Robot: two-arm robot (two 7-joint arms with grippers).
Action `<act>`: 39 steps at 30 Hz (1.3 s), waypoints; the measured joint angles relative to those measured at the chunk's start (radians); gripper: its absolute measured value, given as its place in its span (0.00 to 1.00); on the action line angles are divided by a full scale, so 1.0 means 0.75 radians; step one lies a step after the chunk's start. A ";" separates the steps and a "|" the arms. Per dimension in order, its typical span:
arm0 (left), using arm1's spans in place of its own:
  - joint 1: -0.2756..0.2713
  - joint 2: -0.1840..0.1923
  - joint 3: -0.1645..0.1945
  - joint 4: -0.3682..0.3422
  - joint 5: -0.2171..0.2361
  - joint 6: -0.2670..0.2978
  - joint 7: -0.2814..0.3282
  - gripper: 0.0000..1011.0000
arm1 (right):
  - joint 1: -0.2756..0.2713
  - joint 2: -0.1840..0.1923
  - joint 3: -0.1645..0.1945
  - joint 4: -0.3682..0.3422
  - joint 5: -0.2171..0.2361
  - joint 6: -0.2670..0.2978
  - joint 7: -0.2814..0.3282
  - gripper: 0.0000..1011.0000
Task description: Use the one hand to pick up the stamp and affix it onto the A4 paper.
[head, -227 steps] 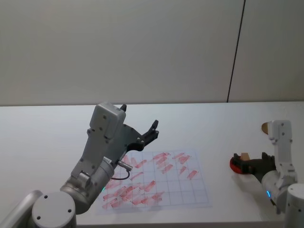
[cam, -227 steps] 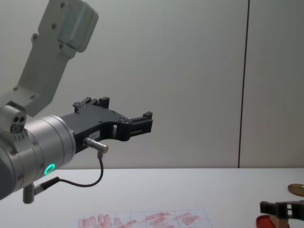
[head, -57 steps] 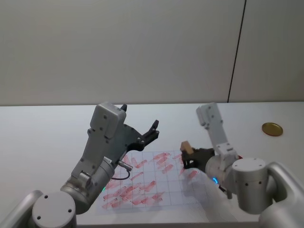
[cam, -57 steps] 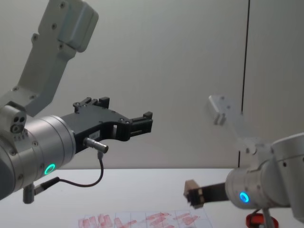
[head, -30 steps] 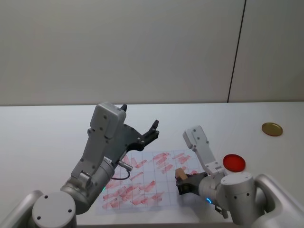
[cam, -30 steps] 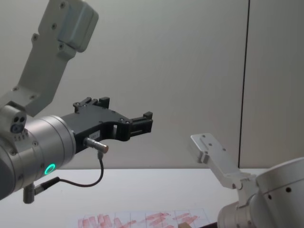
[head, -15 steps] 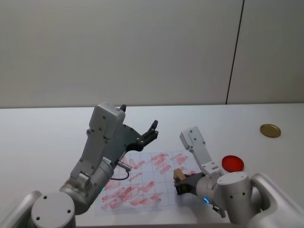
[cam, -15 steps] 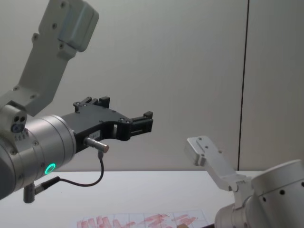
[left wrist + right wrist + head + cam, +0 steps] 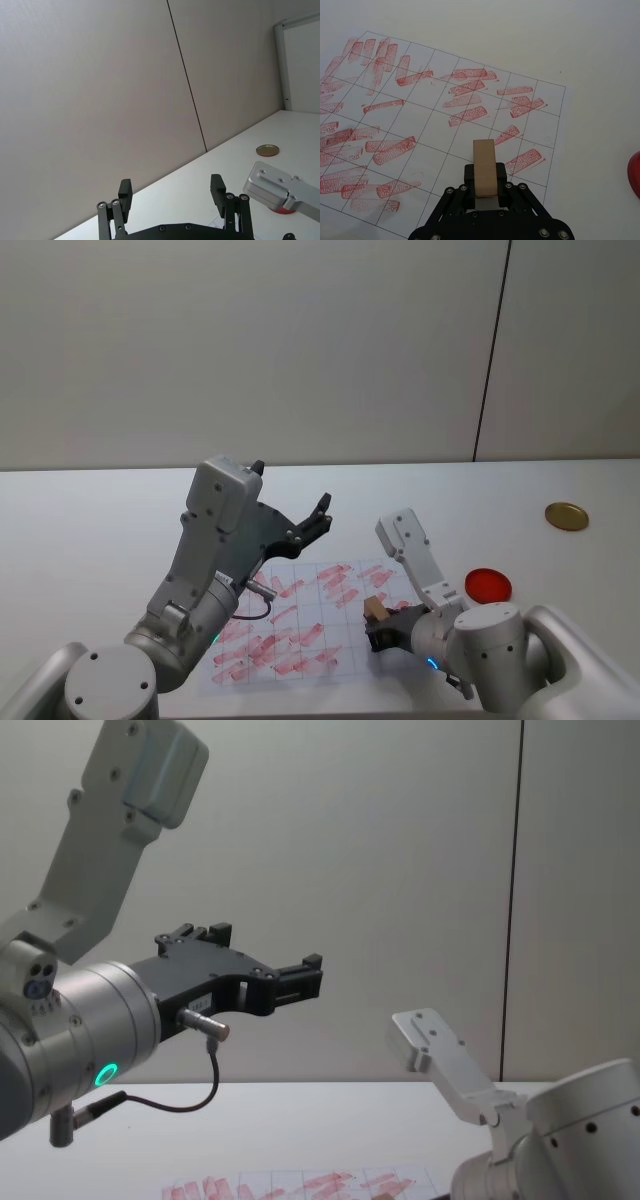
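The stamp point(image 9: 375, 607), a small tan wooden block, stands upright between the black fingers of my right gripper point(image 9: 379, 626), which is shut on it. It hangs low over the front right part of the A4 paper point(image 9: 322, 606); I cannot tell whether it touches. In the right wrist view the stamp point(image 9: 484, 166) sits in the right gripper point(image 9: 484, 181) above a grid cell of the A4 paper point(image 9: 428, 121), between red imprints. My left gripper point(image 9: 292, 488) is raised above the paper's far left side, open and empty; its spread fingers point(image 9: 125, 193) show in the left wrist view.
A red round ink pad point(image 9: 488, 584) lies on the white table right of the paper. A gold disc point(image 9: 566, 515) rests farther back right. The left forearm point(image 9: 90, 1040) looms large in the chest view, above the paper's edge point(image 9: 300, 1185).
Over the last second my right gripper has crept a little to the left and lower over the paper with the stamp. The left arm has stayed still.
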 joint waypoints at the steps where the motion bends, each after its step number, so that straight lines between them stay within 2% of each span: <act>1: 0.000 0.000 0.000 0.000 0.000 0.000 0.000 0.98 | -0.001 0.000 0.001 -0.001 0.000 0.000 0.000 0.22; 9: 0.000 0.000 0.000 0.000 0.000 0.000 0.000 0.98 | -0.015 0.008 0.008 -0.057 0.010 0.000 -0.001 0.22; 27: 0.000 0.000 0.000 0.000 0.000 0.000 0.000 0.98 | -0.041 0.031 0.054 -0.343 0.096 0.010 -0.008 0.22; 39: 0.000 0.000 0.000 0.000 0.000 0.000 0.000 0.98 | -0.052 0.053 0.091 -0.408 0.119 0.035 -0.054 0.22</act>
